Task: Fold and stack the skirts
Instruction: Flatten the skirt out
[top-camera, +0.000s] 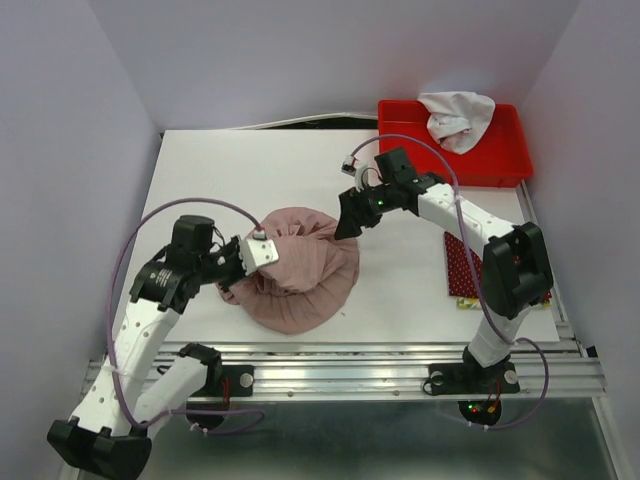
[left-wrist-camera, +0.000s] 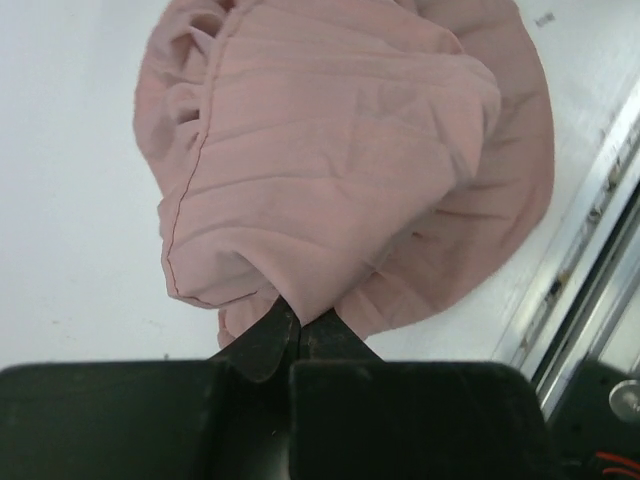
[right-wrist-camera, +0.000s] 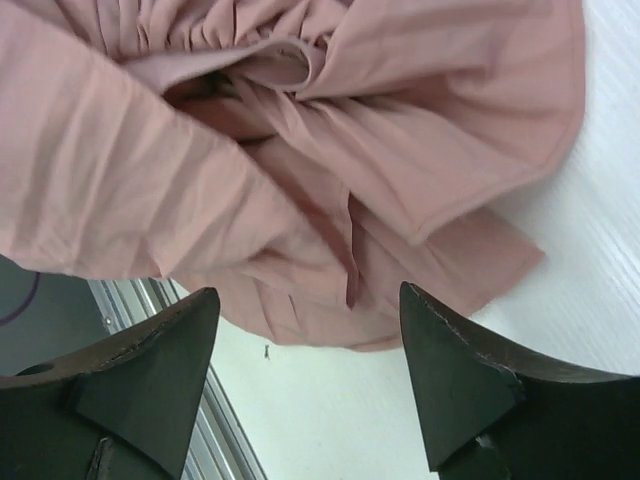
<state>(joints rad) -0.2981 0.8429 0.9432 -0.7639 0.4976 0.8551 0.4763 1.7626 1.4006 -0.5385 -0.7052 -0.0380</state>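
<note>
Seeing left gripper (left-wrist-camera: 298, 322) clamped on the 9 o'clock edge of the pink skirt (top-camera: 305, 275) mid-table (top-camera: 250, 170), right gripper (top-camera: 349, 224) spread wide over its 1 o'clock edge; I'd close there.

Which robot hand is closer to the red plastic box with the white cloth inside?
Right. The right gripper hangs open over the far edge of the dusty-pink pleated skirt, near the red plastic box. The left gripper pinches the skirt's opposite side, farther away.
</note>
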